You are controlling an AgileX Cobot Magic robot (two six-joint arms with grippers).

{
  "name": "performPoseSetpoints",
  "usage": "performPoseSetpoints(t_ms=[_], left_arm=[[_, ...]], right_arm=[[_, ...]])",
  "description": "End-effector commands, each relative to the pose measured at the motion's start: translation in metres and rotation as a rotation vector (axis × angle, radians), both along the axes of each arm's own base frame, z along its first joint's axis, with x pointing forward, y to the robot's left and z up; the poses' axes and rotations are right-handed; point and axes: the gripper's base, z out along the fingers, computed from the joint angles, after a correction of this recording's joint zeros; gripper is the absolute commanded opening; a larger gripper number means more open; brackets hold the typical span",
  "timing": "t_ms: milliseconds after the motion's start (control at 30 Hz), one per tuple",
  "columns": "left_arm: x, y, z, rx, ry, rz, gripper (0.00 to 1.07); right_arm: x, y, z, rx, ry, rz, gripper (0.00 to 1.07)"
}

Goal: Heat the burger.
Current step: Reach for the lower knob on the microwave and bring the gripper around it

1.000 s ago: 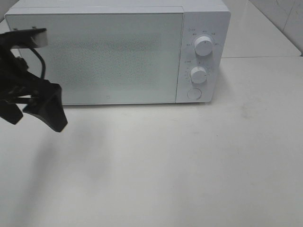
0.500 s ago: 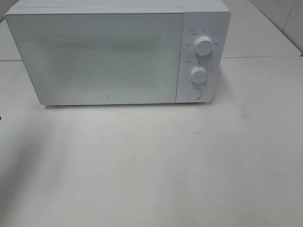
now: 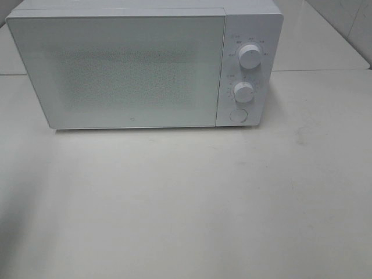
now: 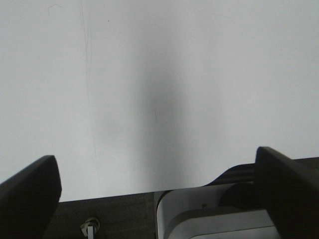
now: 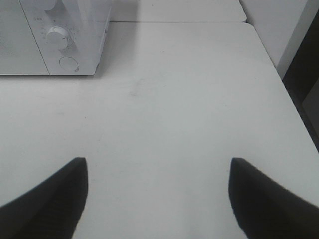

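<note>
The left hand (image 4: 154, 164) hangs with its fingers spread as wide as they go and nothing between them, above bare white surface (image 3: 186, 203) close to one of its edges. The right hand (image 5: 158, 164) is also spread and empty, low over the near right part of the surface. Neither hand shows in the high view. Toward the far edge, left of the middle, stands a white microwave (image 3: 133, 70) with its frosted door (image 3: 116, 70) closed. The burger appears in none of the views. It may sit behind that door, but the glass gives nothing away.

The main risk, judged from here, is acting blind. If the burger is not inside, turning the timer would run an empty oven. If it is inside, opening the door again only wastes the step. The controls are small: an upper knob (image 3: 249, 56), a lower knob (image 3: 243, 92) and a round button (image 3: 238, 115) are stacked close together on the microwave's right side. A widely spread hand could catch the wrong one or slip off. A hard push could slide the microwave back toward the far edge.

Nothing shows on the surface between the right hand and the controls. The closed door is the one barrier to the inside.
</note>
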Motion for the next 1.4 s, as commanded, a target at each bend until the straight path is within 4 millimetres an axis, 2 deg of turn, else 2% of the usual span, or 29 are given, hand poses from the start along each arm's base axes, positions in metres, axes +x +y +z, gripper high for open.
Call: performPoseSetpoints(t_ms=[33, 100, 133, 167, 233, 267, 333, 367, 433, 567, 733, 867, 933, 1233, 1300, 1400], left_arm=[[-0.014, 0.001, 0.000, 0.001, -0.049, 0.015, 1.00], [-0.032, 0.001, -0.002, 0.005, -0.097, 0.015, 1.00], [-0.032, 0.001, -0.002, 0.005, -0.097, 0.015, 1.00], [-0.044, 0.000, -0.003, 0.006, -0.133, 0.014, 1.00], [-0.050, 0.000, -0.005, 0.006, -0.149, 0.014, 1.00], [-0.060, 0.000, -0.008, 0.004, -0.174, 0.015, 1.00], [-0.064, 0.000, -0.010, 0.005, -0.185, 0.015, 1.00], [-0.074, 0.000, -0.013, 0.004, -0.216, 0.017, 1.00], [-0.078, 0.000, -0.015, 0.002, -0.228, 0.020, 1.00], [-0.099, -0.001, -0.016, -0.013, -0.326, 0.043, 1.00], [-0.118, -0.001, -0.012, -0.015, -0.455, 0.045, 1.00], [-0.128, -0.001, -0.010, -0.015, -0.519, 0.045, 1.00], [-0.140, -0.001, -0.009, -0.015, -0.590, 0.044, 1.00], [-0.154, -0.001, -0.009, -0.014, -0.682, 0.044, 1.00], [-0.163, -0.001, -0.010, -0.016, -0.739, 0.043, 1.00], [-0.163, -0.001, -0.010, -0.016, -0.735, 0.043, 1.00]], right_arm=[[-0.004, 0.000, -0.002, -0.008, -0.024, -0.001, 0.76], [-0.004, 0.000, -0.002, -0.008, -0.024, -0.001, 0.76], [-0.004, 0.000, -0.002, -0.008, -0.024, -0.001, 0.76], [-0.004, 0.000, -0.002, -0.008, -0.024, -0.001, 0.76], [-0.004, 0.000, -0.002, -0.008, -0.024, -0.001, 0.76], [-0.004, 0.000, -0.002, -0.008, -0.024, -0.001, 0.76], [-0.004, 0.000, -0.002, -0.008, -0.024, -0.001, 0.76], [-0.004, 0.000, -0.002, -0.008, -0.024, -0.001, 0.76], [-0.004, 0.000, -0.002, -0.008, -0.024, -0.001, 0.76], [-0.004, 0.000, -0.002, -0.008, -0.024, -0.001, 0.76], [-0.004, 0.000, -0.002, -0.008, -0.024, -0.001, 0.76], [-0.004, 0.000, -0.002, -0.008, -0.024, -0.001, 0.76], [-0.004, 0.000, -0.002, -0.008, -0.024, -0.001, 0.76], [-0.004, 0.000, -0.002, -0.008, -0.024, -0.001, 0.76], [-0.004, 0.000, -0.002, -0.008, -0.024, -0.001, 0.76], [-0.004, 0.000, -0.002, -0.008, -0.024, -0.001, 0.76]])
